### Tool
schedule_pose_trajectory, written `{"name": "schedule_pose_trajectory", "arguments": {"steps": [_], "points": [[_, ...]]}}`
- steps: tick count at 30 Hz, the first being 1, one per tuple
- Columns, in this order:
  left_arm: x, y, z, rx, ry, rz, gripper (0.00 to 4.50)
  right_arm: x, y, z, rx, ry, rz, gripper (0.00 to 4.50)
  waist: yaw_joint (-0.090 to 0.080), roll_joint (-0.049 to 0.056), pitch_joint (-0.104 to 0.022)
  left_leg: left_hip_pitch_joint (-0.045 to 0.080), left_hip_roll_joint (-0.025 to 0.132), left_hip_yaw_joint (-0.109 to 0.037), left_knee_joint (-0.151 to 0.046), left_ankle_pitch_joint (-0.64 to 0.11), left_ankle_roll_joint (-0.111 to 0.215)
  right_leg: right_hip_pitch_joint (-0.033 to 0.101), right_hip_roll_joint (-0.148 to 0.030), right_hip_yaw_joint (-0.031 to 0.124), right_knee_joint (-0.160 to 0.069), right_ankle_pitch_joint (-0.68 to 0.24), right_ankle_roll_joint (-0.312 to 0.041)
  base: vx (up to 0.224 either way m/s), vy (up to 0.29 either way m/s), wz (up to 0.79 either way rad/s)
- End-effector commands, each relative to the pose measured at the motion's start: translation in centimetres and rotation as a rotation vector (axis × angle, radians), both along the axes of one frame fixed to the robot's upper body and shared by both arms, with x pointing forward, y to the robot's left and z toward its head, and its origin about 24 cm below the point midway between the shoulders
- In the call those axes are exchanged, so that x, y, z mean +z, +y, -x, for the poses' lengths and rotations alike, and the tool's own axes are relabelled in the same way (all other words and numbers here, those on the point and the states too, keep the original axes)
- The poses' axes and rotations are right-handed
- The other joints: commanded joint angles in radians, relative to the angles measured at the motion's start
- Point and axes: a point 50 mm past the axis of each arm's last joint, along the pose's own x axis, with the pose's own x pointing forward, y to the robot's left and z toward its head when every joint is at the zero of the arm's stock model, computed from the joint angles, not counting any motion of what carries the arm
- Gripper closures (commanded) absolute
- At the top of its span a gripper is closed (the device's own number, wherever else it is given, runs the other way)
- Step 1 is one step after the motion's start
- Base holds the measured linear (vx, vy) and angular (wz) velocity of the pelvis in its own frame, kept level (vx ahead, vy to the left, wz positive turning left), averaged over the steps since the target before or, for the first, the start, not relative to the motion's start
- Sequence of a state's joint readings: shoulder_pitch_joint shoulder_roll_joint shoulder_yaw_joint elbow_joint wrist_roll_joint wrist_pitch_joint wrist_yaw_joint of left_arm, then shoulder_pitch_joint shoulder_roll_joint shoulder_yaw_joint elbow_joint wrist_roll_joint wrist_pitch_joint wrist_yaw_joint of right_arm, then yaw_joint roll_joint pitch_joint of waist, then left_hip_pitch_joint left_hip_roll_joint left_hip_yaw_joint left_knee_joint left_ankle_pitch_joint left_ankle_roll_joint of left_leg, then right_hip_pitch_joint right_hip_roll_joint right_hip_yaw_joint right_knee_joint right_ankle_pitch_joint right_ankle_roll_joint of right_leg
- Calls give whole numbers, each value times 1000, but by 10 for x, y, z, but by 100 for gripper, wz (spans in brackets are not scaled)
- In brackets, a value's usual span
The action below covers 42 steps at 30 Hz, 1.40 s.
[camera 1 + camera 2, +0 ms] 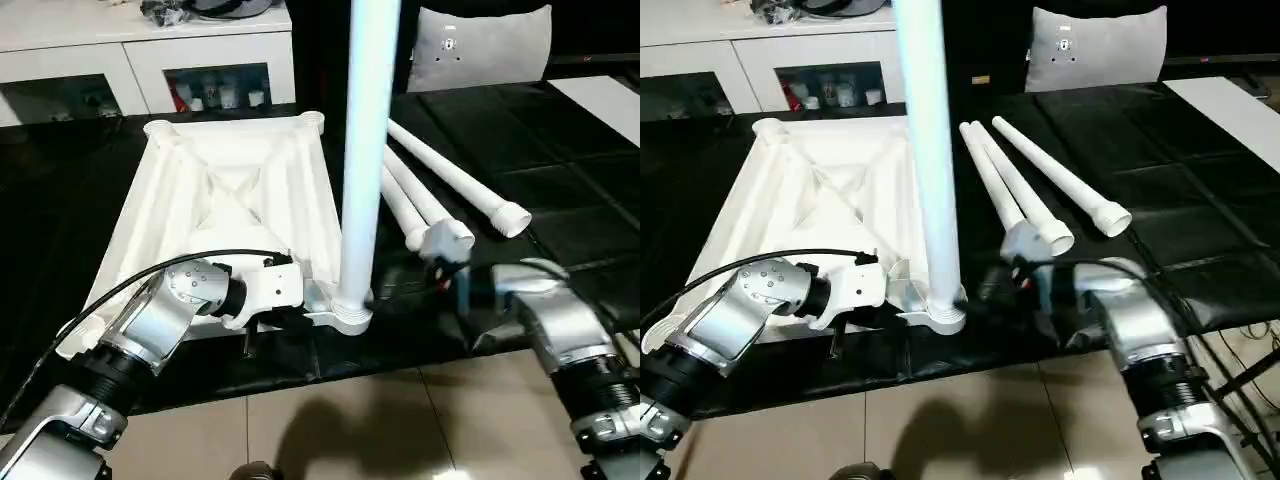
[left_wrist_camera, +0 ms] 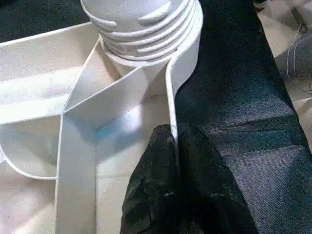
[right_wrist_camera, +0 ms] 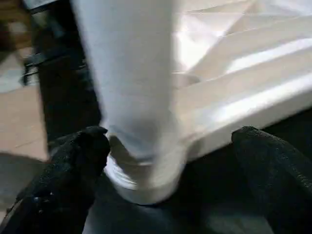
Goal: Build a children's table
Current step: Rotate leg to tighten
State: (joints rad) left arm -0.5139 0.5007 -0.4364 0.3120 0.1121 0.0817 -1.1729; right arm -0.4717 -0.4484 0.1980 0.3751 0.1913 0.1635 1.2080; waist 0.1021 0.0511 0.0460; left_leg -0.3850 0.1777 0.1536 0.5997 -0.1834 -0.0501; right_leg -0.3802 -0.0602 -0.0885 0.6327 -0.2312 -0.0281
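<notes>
The children's table top lies upside down on a black mat, its ribbed underside facing up. One white leg stands upright in the near right corner socket. Three more legs lie side by side on the mat to the right. My left gripper is shut on the table top's rim just beside that socket. On the other side of the corner, my right gripper is open, with its black fingers on either side of the upright leg's base and apart from it.
The black mat ends at a tiled floor close in front of me. At the back stand a white cabinet with glass doors and a grey cushion. A white board lies at the far right.
</notes>
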Motion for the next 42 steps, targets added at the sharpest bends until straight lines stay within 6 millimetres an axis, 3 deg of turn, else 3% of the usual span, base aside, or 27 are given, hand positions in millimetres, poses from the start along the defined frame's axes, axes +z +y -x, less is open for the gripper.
{"name": "schedule_pose_trajectory", "arguments": {"steps": [1,7,18,28,32,33,35,37,39,40,42], "points": [[-18,-2,11,-70,71,-69,450,3,0,1,28,-6,0,2,0,0,-69,11,60,-14,-55,-85,101,53,-92,59,-66,47,-243,0,0,0],[-21,-2,12,-86,75,-73,450,-1,5,-2,24,3,2,2,1,3,-70,11,59,-14,-55,-89,95,53,-93,58,-66,49,-245,0,0,0],[-27,-5,12,-89,80,-73,450,-7,22,-4,26,40,-41,116,6,3,-73,12,60,-13,-55,-90,92,51,-94,58,-66,32,-237,0,0,0],[-33,-2,11,-71,91,-64,450,-11,28,-2,31,72,-62,191,8,0,-72,11,58,-12,-56,-89,92,51,-93,58,-68,7,-219,0,0,0],[-35,0,9,12,99,-28,450,-7,40,-3,-4,73,-111,197,4,13,-72,13,60,-14,-59,-110,82,49,-93,58,-70,-11,-216,0,0,0],[-35,0,7,59,102,-3,450,-6,45,-5,-34,73,-128,198,3,9,-71,12,58,-13,-59,-118,79,49,-94,58,-73,-26,-212,0,0,0],[-35,-4,2,159,104,43,450,-7,55,-10,-114,68,-152,201,0,13,-68,14,56,-12,-62,-144,61,45,-95,58,-80,-86,-208,0,0,0],[-31,-12,-2,253,90,90,450,-11,65,-17,-237,76,-157,201,-14,10,-62,17,57,-14,-72,-195,26,43,-95,61,-88,-195,-192,0,0,0],[-28,-17,-3,300,78,116,450,-14,70,-21,-308,84,-151,202,-22,11,-59,18,55,-15,-74,-228,15,42,-97,60,-94,-250,-185,0,0,0],[-24,-26,-5,353,66,150,450,-17,76,-25,-372,87,-134,202,-34,6,-55,14,52,-19,-80,-255,0,44,-96,58,-98,-320,-162,0,0,0],[-21,-30,-6,377,54,165,450,-17,79,-27,-404,95,-129,203,-46,9,-54,20,52,-18,-78,-275,0,39,-95,62,-103,-336,-158,0,0,0]]}}
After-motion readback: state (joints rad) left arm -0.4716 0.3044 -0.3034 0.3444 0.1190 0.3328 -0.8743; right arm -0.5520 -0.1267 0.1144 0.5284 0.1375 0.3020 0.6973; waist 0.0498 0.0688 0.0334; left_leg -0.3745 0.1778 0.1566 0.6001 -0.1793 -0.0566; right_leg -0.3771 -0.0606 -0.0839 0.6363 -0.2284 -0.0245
